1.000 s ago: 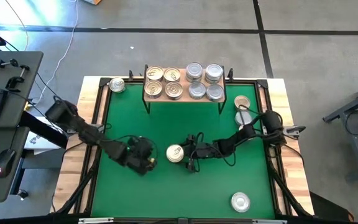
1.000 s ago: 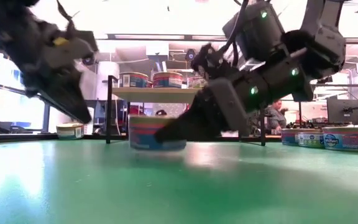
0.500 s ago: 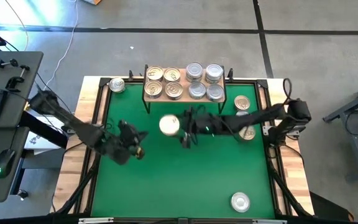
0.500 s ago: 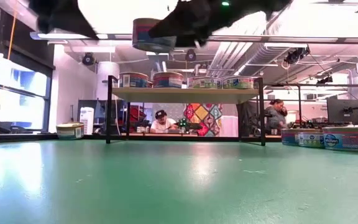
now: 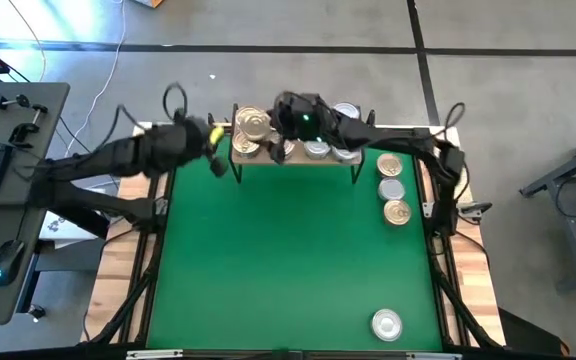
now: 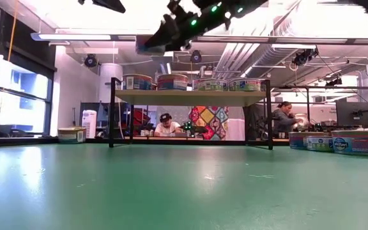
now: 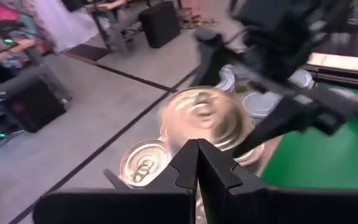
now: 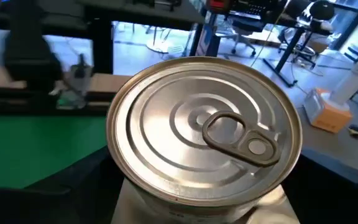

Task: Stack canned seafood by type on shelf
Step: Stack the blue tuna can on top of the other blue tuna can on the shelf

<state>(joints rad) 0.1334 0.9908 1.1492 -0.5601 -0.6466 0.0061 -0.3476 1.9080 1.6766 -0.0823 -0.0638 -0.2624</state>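
Note:
My right gripper [image 5: 262,134] reaches in from the table's right and is shut on a gold-lidded tin [image 5: 252,122], carried above the left end of the shelf [image 5: 308,163]. The right wrist view shows that tin's lid with its pull tab [image 8: 204,140]. Gold-lidded tins [image 5: 247,148] stand on the shelf's left part and silver-lidded tins [image 5: 345,152] on its right part. My left gripper [image 5: 214,155] hovers shut and empty just off the shelf's left end, pointing toward the carried tin [image 7: 205,118]. My right gripper pinches the gold-lidded tin by its round side wall [image 8: 132,199], one finger on each opposite side. The fingers come almost level from the table's right, slanting a little down. The tin sits upright, lid up, lifted clear above the shelf.
Three loose tins lie in a row near the table's right edge, gold [image 5: 390,165], silver [image 5: 392,190] and gold [image 5: 396,212]. Another silver tin [image 5: 386,323] lies near the front right. In the low view, people sit in the room beyond the shelf [image 6: 190,97].
My right gripper has lifted the gold-lidded tin off the middle of the table and carried it up and toward the far edge, to above the shelf's left end. My left gripper, still shut, has risen, rolled, and swung toward the far edge, next to the shelf's left end.

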